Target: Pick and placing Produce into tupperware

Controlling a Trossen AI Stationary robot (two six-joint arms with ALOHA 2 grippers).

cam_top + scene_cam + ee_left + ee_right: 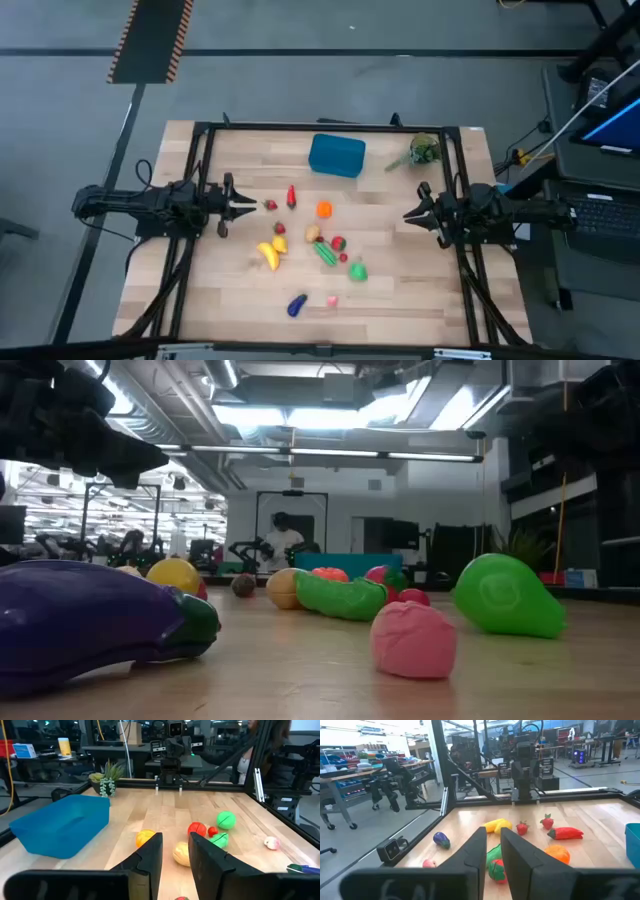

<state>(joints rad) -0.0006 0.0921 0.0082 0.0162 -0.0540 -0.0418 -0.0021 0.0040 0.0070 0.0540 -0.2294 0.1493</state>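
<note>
Left claw (250,204): hovering at the bench's left side, near the small strawberry (270,205); its fingers (150,857) are standing slightly apart, gripping nothing.
Right claw (410,213): hovering at the bench's right side, fingers (477,851) nearly pressed together, with nothing between them.
Tupperware (336,155): the teal-blue tub is sitting at the bench's (420,290) far middle, well apart from both claws.
Produce: lying loose mid-bench, all outside the tub: red chili pepper (291,196), orange (324,209), banana (269,256), green cucumber (326,253), green pear (358,270), purple eggplant (296,305), pink piece (332,300).
Plant sprig (420,152): lying at the far right corner, just right of the tub.
</note>
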